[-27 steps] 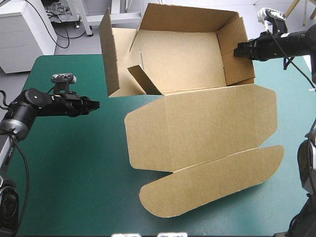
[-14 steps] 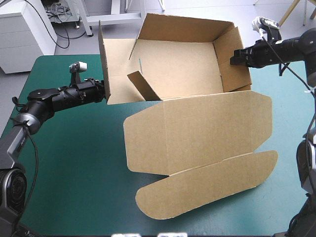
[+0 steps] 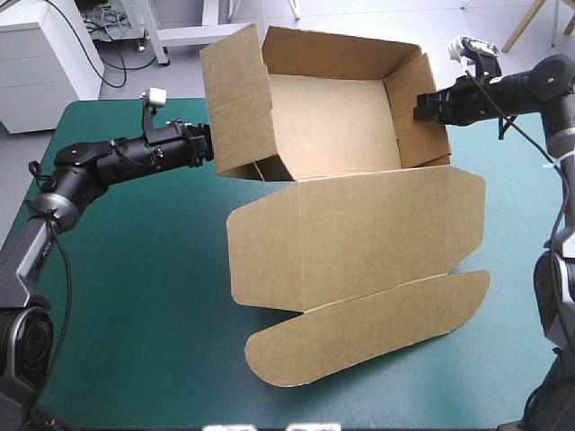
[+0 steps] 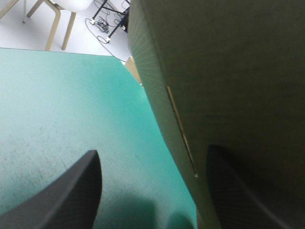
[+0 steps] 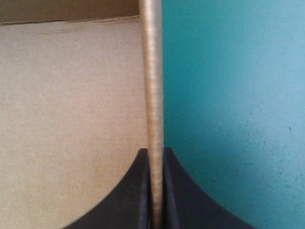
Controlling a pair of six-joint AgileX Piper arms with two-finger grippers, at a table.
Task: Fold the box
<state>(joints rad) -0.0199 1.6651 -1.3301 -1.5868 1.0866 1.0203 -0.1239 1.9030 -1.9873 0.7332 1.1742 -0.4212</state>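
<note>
Right fingers (image 5: pixel 136 205) clamp the 3 o'clock wall of the box (image 3: pixel 323 117) as my anchor; left fingers (image 4: pixel 71 191), apart, prop its 9 o'clock wall.

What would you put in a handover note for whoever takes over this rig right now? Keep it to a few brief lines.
Left gripper: open, against the outside of the raised left wall of the brown cardboard box.
Right gripper: shut on the right wall.
Box: an open tray at the far side of the teal-green table cover; its lid lies flat toward the near edge.
Done: back and side walls are up.
Left: probably tucking the side walls so they hold; lid not yet handled.
</note>
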